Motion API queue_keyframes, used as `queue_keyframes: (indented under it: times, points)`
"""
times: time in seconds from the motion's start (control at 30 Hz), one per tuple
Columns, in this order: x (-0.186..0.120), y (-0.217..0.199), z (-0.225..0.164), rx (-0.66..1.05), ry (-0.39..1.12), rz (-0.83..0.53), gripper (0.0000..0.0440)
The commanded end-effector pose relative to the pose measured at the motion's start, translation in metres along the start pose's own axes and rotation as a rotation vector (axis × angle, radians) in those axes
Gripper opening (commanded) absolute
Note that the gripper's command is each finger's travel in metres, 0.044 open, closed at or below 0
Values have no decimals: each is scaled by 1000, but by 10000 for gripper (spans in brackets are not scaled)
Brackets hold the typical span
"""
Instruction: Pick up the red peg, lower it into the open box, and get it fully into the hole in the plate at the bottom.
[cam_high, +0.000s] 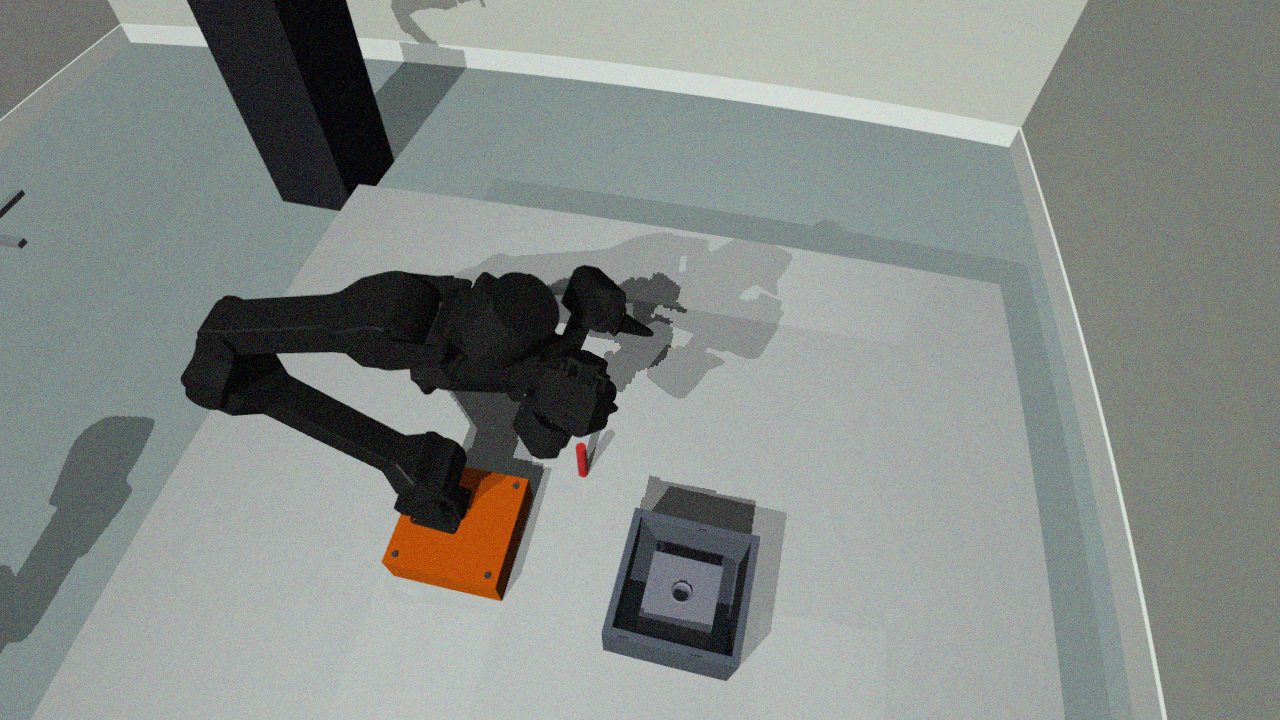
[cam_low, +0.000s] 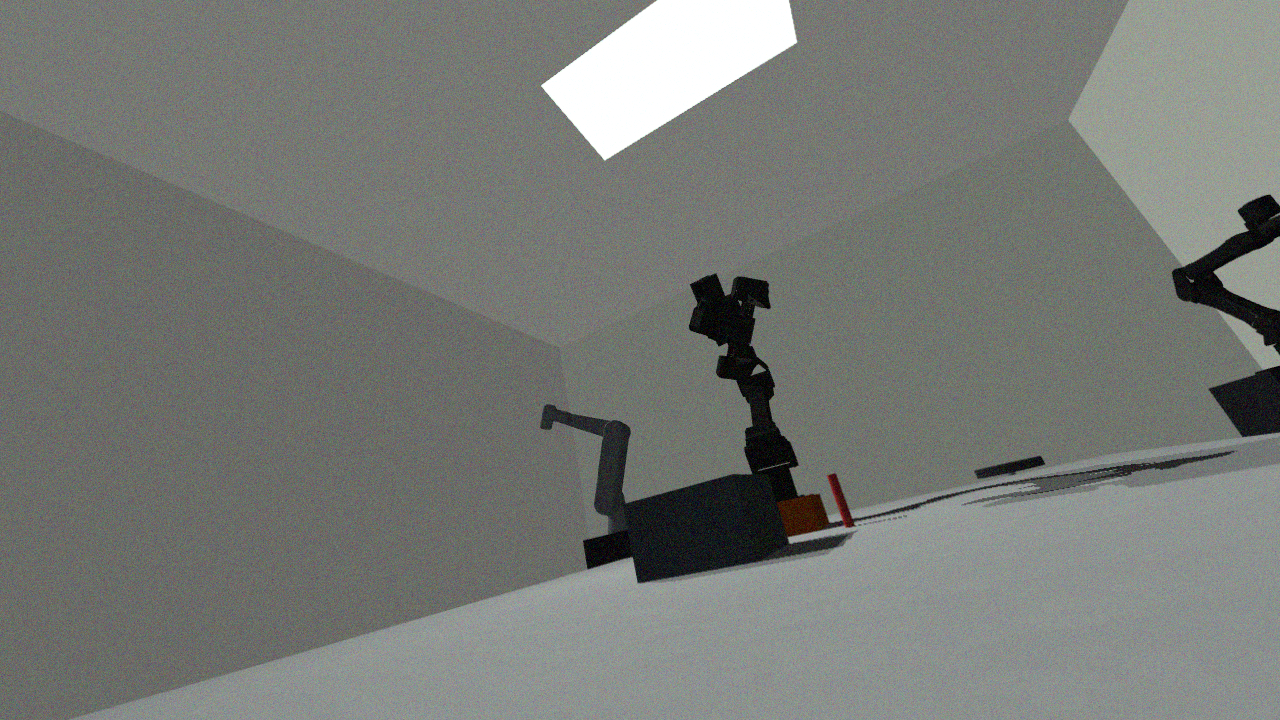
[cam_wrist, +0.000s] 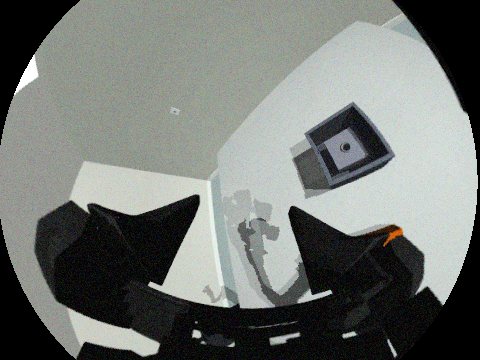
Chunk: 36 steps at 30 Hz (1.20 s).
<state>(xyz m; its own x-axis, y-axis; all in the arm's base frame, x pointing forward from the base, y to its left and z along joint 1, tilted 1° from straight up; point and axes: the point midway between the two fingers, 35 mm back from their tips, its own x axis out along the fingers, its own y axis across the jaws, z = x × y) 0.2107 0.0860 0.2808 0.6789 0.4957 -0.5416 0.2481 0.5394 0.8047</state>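
Observation:
The red peg stands upright on the table, between the arm's orange base and the box; I do not see it in the wrist view. The open grey box stands on the table. On its floor lies a lighter plate with an empty round hole. My gripper is wide open with nothing between its fingers. It is high above the table, apart from the peg, and the box shows beyond its fingertips in the wrist view.
The orange base block carries my arm beside the peg. A dark pillar stands at the table's far left edge. The exterior view also shows a grey arm behind the box and another black arm at the right.

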Motion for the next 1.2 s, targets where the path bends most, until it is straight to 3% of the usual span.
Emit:
queue_keyframes:
  times: [0.0,0.77,1.17]
  points:
    - [13,-17,-7,64,36,-96,440]
    - [65,-122,-69,354,120,-793,440]
    - [93,-161,-94,364,83,-952,440]
